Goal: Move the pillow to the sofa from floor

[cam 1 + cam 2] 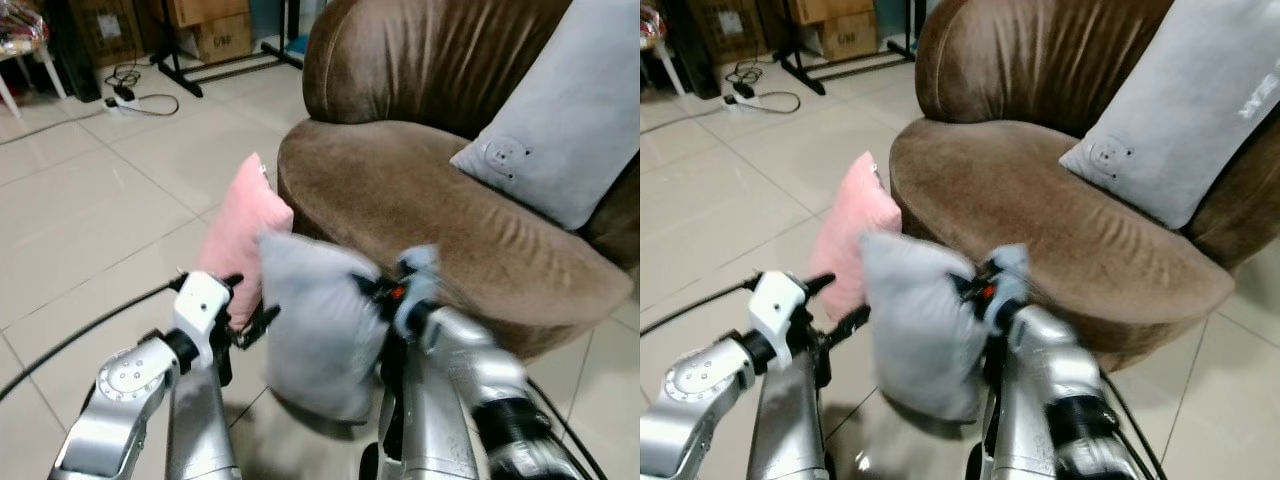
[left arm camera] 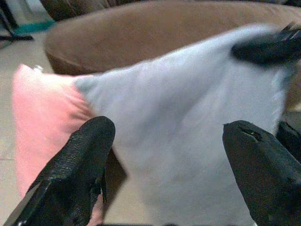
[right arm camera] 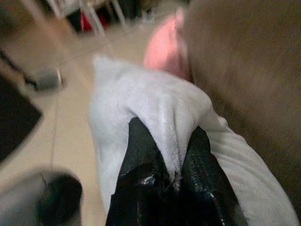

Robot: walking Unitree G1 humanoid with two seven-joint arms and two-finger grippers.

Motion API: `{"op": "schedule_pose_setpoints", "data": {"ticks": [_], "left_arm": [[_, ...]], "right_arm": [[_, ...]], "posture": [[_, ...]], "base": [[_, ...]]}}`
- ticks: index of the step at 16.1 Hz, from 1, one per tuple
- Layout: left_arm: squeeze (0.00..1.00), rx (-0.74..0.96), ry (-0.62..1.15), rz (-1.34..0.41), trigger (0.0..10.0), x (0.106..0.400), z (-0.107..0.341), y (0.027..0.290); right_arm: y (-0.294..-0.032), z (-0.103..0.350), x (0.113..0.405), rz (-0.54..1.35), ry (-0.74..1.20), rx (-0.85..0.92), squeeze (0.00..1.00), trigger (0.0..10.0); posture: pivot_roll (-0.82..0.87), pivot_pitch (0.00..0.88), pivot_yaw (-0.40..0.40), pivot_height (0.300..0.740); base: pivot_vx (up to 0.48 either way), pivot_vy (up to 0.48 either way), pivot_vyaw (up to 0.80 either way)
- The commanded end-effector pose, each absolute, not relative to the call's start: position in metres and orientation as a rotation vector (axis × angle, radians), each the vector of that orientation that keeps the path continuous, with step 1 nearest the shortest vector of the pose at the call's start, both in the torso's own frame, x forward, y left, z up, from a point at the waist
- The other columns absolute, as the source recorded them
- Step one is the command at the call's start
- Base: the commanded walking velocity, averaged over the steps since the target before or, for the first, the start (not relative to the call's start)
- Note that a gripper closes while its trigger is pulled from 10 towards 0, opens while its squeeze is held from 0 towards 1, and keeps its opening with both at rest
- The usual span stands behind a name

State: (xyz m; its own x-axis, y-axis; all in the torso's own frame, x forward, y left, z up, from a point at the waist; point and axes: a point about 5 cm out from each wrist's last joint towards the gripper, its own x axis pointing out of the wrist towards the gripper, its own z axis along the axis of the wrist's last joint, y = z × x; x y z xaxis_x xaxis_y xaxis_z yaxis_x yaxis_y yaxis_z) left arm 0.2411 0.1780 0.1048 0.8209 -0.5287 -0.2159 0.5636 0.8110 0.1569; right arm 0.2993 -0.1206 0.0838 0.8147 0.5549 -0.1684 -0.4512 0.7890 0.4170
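A light grey pillow [image 1: 315,320] hangs off the floor in front of the brown sofa [image 1: 440,200]. My right gripper [image 3: 174,176] is shut on a fold at the pillow's top corner [image 1: 400,285], pinching the fabric between both fingers. My left gripper [image 1: 250,310] stands open just left of the pillow, its two black fingers [image 2: 75,165] apart with the grey pillow [image 2: 188,136] ahead of them. A pink pillow [image 1: 240,235] leans upright against the sofa's front, behind the grey one.
A second grey pillow [image 1: 560,120] rests against the sofa's backrest on the right. Cardboard boxes [image 1: 210,25], a black stand's legs and a power strip [image 1: 125,95] with cables lie on the tiled floor at the back left. A black cable [image 1: 80,335] runs above the floor from my left gripper.
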Motion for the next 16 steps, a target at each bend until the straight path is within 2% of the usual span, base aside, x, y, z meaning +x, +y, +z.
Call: {"op": "schedule_pose_setpoints", "data": {"ticks": [1,2,3,4,5,7,11,16], "left_arm": [[0.0,0.227,0.136,-0.559,10.0,0.242,0.11,0.178],[0.0,0.239,0.097,-0.514,10.0,0.247,0.117,0.179],[0.0,0.242,0.083,-0.495,10.0,0.249,0.119,0.18],[0.0,0.254,0.038,-0.429,10.0,0.255,0.128,0.182],[0.0,0.229,-0.044,-0.348,10.0,0.258,0.141,0.181],[0.0,0.22,-0.064,-0.299,10.0,0.254,0.148,0.179],[0.0,0.203,-0.071,-0.243,10.0,0.247,0.149,0.175],[0.0,0.212,-0.054,-0.252,10.0,0.251,0.147,0.171]], "right_arm": [[-0.129,0.126,0.306,0.512,0.117,0.406,0.0,1.5],[-0.136,0.144,0.306,0.403,0.038,0.415,0.0,5.8],[-0.139,0.15,0.304,0.372,0.015,0.417,0.0,5.8],[-0.139,0.158,0.296,0.37,-0.002,0.393,0.0,10.0],[-0.137,0.156,0.284,0.353,-0.011,0.34,0.0,10.0],[-0.136,0.151,0.272,0.296,0.026,0.339,0.0,10.0],[-0.135,0.155,0.262,0.261,0.04,0.352,0.0,10.0],[-0.134,0.158,0.257,0.267,0.045,0.341,0.0,10.0]], "posture": [[0.01,0.0,-0.069,0.412],[0.0,0.0,-0.07,0.412],[0.0,0.0,-0.07,0.412],[0.0,0.0,-0.07,0.412],[0.0,0.0,-0.076,0.417],[0.0,0.0,-0.077,0.432],[0.0,0.0,-0.071,0.462],[-0.02,0.0,-0.051,0.502]], "base": [[0.0,0.0,0.0],[0.0,0.0,0.0],[0.0,0.0,0.0],[0.0,0.0,0.0],[0.0,0.0,0.0],[0.0,0.0,0.0],[0.0,0.0,0.0],[0.0,0.0,0.0]]}}
